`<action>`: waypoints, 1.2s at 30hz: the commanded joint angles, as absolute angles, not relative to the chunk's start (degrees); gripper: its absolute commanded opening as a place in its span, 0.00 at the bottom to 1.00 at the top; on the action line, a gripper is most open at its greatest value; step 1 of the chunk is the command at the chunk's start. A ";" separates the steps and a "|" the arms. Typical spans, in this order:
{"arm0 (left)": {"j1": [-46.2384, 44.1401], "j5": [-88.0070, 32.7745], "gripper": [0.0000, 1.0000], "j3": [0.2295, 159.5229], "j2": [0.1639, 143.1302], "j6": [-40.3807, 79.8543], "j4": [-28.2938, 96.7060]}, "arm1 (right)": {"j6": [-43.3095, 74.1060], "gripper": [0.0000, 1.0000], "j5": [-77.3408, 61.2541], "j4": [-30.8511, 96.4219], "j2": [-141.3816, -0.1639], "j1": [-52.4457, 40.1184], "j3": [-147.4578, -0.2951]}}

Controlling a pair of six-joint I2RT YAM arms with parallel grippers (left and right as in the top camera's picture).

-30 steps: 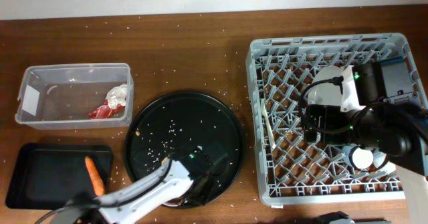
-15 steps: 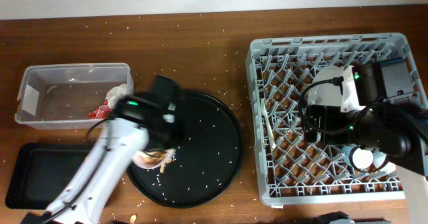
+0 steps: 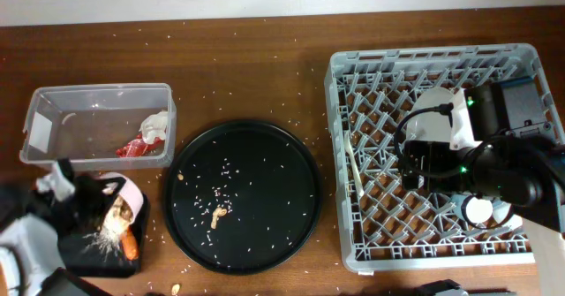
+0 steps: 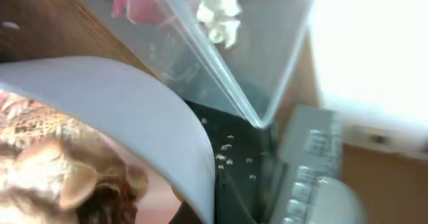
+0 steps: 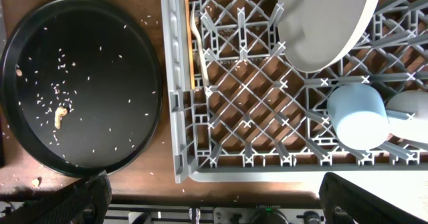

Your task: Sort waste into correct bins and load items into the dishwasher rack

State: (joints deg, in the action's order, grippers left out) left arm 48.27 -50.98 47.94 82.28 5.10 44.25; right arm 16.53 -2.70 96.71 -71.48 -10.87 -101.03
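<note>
Grey lattice rack (image 3: 424,59), black round tray (image 3: 265,159) speckled white, brown wooden table (image 3: 247,66); a red wrapper (image 3: 134,148), white tissue (image 3: 156,124), orange carrot (image 3: 131,245) and pale blue cup (image 5: 358,120).

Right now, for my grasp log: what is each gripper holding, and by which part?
Left gripper: the pale bowl, apparently by its rim, contact hidden. Right gripper: nothing, open.

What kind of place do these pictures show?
Probably a robot test bench staged as a dish-clearing station, not a real kitchen: a grey dishwasher rack and a clear waste tub stand on a wooden table, beside a round black tray sprinkled with rice.
</note>
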 commanded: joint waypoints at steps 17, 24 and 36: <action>71.57 -90.19 0.00 40.42 81.71 -16.21 43.11 | 16.82 0.99 -3.03 96.71 -71.46 -10.85 -101.16; 71.53 -66.35 0.00 40.42 81.71 -6.13 44.34 | 16.82 0.99 -3.03 96.88 -71.46 -10.87 -101.16; 25.58 -54.15 0.00 69.95 70.37 -0.54 53.30 | 20.60 0.99 -3.95 96.38 -71.46 -10.76 -101.16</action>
